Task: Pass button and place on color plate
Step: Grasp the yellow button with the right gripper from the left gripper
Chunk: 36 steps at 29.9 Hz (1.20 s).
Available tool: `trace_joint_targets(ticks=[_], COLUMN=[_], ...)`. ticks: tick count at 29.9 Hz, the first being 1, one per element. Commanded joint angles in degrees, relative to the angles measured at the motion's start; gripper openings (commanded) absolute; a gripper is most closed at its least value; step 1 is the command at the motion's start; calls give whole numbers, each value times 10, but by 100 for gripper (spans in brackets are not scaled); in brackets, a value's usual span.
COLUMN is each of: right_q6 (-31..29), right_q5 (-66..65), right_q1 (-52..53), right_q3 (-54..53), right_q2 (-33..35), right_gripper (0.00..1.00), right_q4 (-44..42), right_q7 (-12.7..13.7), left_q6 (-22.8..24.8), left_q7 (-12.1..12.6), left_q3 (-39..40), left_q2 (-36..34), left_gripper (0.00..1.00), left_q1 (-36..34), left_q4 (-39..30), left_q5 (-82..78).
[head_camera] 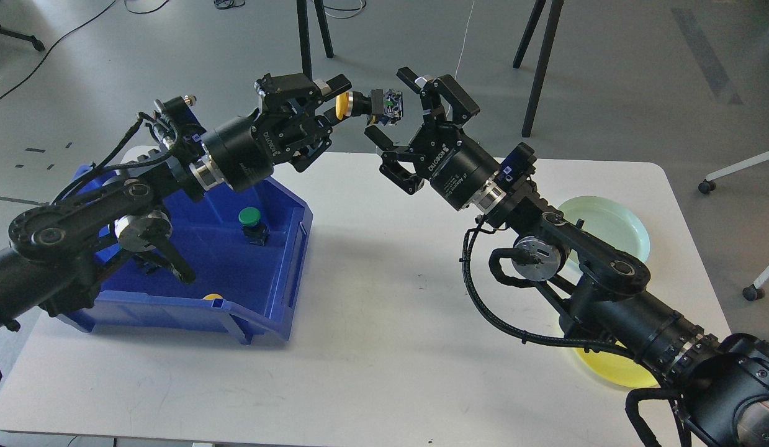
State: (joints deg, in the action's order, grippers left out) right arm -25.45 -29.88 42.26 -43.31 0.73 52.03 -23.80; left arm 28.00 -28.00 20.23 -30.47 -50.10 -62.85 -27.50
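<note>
My left gripper (pixel 336 99) is shut on a yellow-capped button (pixel 367 105) and holds it high above the table's back edge, its black body pointing right. My right gripper (pixel 393 105) is open, with its fingers spread around the button's body end, one finger above and one below; I cannot tell whether they touch it. A pale green plate (pixel 614 225) lies at the right of the table. A yellow plate (pixel 611 369) lies nearer to me, mostly hidden under my right arm.
A blue bin (pixel 278 273) stands at the left of the white table (pixel 390 323). It holds a green button (pixel 250 222), a yellow one (pixel 211 297) at its front wall, and others hidden by my left arm. Black stand legs rise behind the table.
</note>
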Motion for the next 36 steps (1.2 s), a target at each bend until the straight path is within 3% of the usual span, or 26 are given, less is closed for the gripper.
trace_joint_targets(ticks=[1, 9, 23, 36], right_q6=[0, 13, 15, 13], right_q5=[0, 0, 0, -1], right_q1=[5, 7, 8, 9], right_q3=[2, 1, 3, 25], right_q2=[-5, -7, -7, -7], right_gripper=[98, 95, 72, 72], right_q4=[0, -3, -7, -5], right_q7=[0, -1, -5, -4], left_q6=[0, 0, 0, 0], left_q7=[0, 0, 0, 0], left_q3=[0, 0, 0, 0], left_q2=[1, 1, 1, 1], left_gripper=[22, 22, 22, 22], left_q1=[0, 0, 0, 0], left_q4=[0, 0, 1, 0], left_q5=[0, 0, 0, -1])
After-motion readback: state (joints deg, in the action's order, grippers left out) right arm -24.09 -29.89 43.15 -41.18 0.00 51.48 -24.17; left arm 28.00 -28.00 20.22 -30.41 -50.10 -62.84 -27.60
